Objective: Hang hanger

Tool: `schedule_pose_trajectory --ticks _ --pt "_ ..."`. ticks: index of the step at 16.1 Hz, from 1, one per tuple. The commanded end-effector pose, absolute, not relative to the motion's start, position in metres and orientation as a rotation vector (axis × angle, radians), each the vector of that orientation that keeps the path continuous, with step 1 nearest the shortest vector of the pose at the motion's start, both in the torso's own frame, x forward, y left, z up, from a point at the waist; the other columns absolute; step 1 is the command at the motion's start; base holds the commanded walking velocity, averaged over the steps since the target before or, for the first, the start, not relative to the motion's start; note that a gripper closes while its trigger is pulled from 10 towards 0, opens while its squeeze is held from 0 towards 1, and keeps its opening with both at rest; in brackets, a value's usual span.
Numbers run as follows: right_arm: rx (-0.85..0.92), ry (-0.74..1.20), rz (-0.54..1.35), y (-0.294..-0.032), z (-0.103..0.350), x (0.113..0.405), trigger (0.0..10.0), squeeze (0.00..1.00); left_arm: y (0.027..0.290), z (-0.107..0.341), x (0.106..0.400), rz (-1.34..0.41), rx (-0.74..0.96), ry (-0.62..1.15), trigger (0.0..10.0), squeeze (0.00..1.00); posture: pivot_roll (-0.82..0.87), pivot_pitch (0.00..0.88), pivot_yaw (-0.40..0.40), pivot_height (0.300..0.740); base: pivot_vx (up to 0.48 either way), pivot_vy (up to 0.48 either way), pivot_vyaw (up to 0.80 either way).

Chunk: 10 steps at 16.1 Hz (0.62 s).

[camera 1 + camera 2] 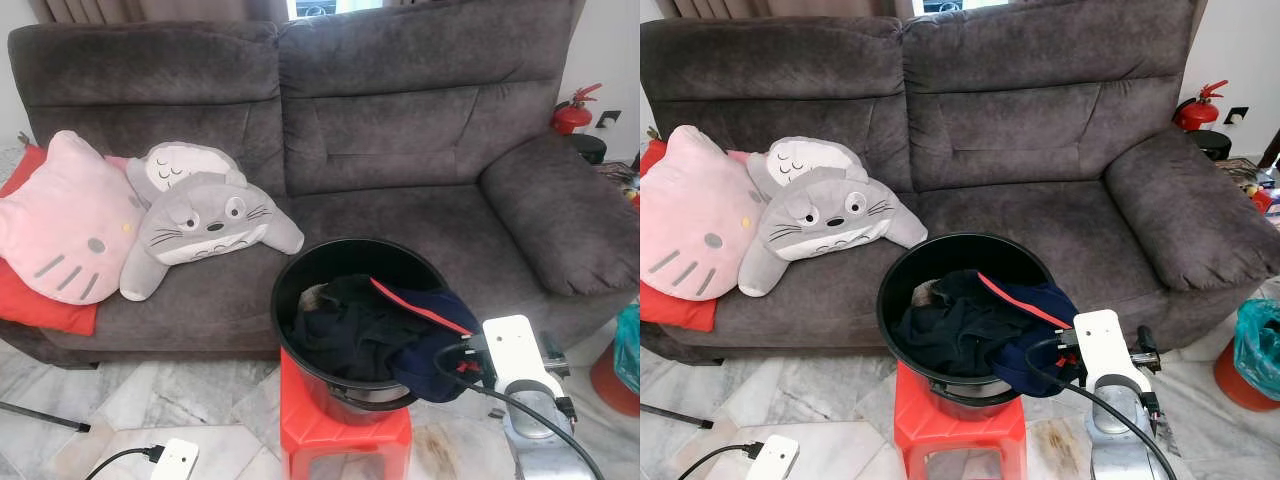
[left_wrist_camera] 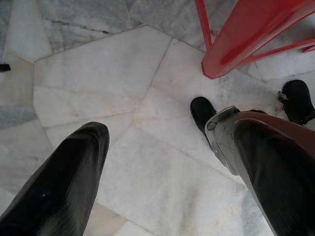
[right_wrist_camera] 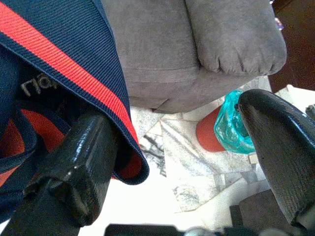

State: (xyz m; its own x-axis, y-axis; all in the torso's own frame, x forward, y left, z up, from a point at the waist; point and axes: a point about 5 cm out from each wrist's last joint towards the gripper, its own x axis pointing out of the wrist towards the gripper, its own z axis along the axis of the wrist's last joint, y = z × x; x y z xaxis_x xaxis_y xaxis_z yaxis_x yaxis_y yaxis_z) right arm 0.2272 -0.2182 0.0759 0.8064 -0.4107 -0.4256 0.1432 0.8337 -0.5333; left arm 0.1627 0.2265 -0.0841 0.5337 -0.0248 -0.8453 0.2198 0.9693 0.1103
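Grey fabric sofa [image 1: 400,150] fills the background, well beyond the right gripper [image 3: 167,162]. Right gripper: fingers spread apart, nothing clamped between them. One finger [image 3: 78,157] lies against the hem of a navy garment with a red stripe [image 3: 74,64]; the other finger [image 3: 280,152] stands clear in the air. Past that free finger: a red bin with a teal bag liner [image 3: 224,128] on the marble floor [image 3: 182,147], and the sofa armrest [image 3: 236,34] above it.

Head views: right arm's white wrist housing [image 1: 515,355] sits just beside the rim of a black bucket [image 1: 300,270], on the side where the navy garment drapes over the edge. Bucket holds dark clothing [image 1: 345,325] and stands on a red plastic stool [image 1: 345,430]. No hanger can be made out in the bucket; where it is, cannot tell.

Left gripper [image 2: 162,162]: fingers apart, holding nothing, pointing down at the marble floor. A leg of the red stool is near it; the robot's black feet [image 2: 202,110] lie beyond its fingertips.

Far from both grippers, on the sofa seat: a pink cat-face cushion [image 1: 65,225], a red cushion [image 1: 45,305] under it, and two grey plush toys [image 1: 205,220]. A red fire extinguisher [image 1: 573,112] stands behind the armrest. The left arm's white wrist housing shows low in the head views.
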Motion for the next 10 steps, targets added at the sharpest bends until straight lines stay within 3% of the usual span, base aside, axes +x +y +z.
schedule_pose_trajectory --ticks 1,3,8,10 --pt "-0.507 0.574 -0.273 -0.215 0.073 0.229 10.0 0.00 0.233 -0.083 0.161 -0.140 0.232 1.008 10.0 0.00 -0.23 0.000 0.072 0.740 0.000 0.000 0.00" --pt "-0.535 0.585 -0.268 -0.217 0.072 0.230 10.0 0.00 0.233 -0.083 0.161 -0.139 0.233 1.008 10.0 0.00 -0.22 0.000 0.071 0.740 0.000 0.000 0.00" --pt "-0.542 0.575 -0.459 -0.253 0.079 0.226 10.0 0.00 0.231 -0.084 0.161 -0.141 0.232 1.008 10.0 0.00 -0.22 0.000 0.069 0.740 0.000 0.000 0.00" --pt "-0.526 0.575 -0.453 -0.253 0.078 0.226 10.0 0.00 0.231 -0.084 0.161 -0.144 0.234 1.008 10.0 0.00 -0.22 0.000 0.070 0.740 0.000 0.000 0.00"
